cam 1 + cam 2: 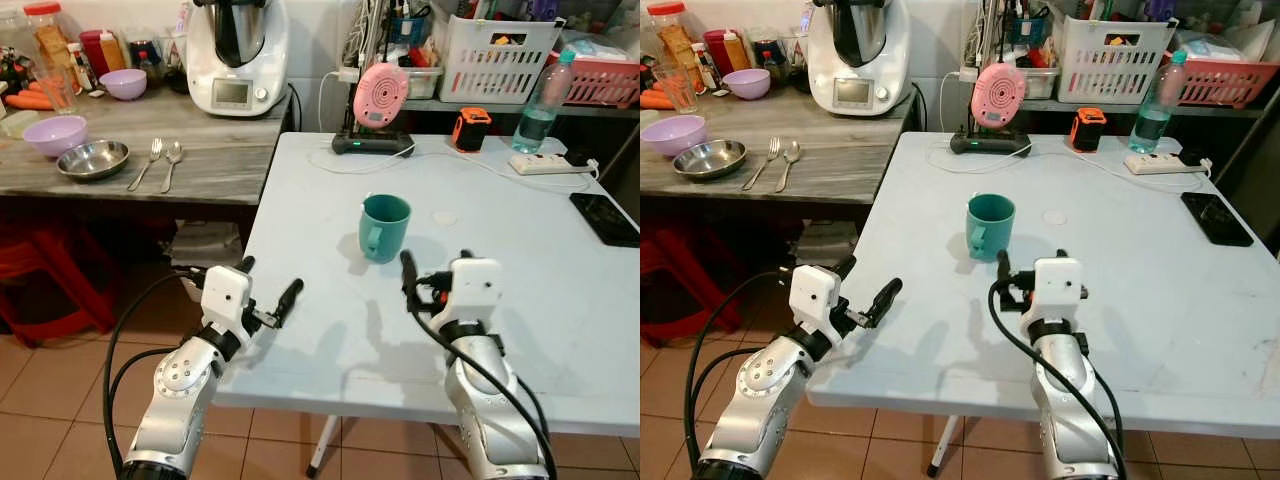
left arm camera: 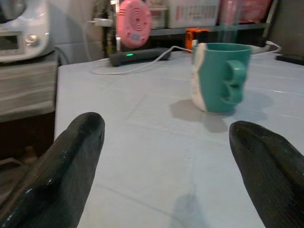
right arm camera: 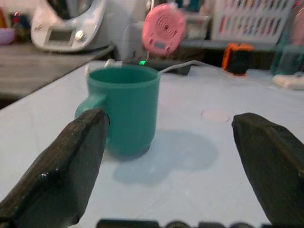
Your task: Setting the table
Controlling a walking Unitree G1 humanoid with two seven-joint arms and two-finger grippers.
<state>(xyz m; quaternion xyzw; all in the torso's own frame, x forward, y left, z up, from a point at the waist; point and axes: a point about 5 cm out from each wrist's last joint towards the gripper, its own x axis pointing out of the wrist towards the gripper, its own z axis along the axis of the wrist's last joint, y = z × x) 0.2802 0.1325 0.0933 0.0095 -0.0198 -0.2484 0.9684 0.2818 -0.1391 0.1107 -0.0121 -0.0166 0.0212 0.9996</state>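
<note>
Left eye view: the teal mug [image 1: 384,227] was seen upright on the white desk [image 1: 560,300], just ahead of the right gripper [image 1: 436,260], fingers spread, nothing held. Left gripper [image 1: 268,284] was likewise parted, empty, at the desk's edge.

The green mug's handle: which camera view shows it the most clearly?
The left wrist view: the green mug stands near, sharp, its handle turned toward the camera. The right wrist view is blurred, and a finger partly covers the handle. Both eye views show the mug small, from above, on the white table.
</note>
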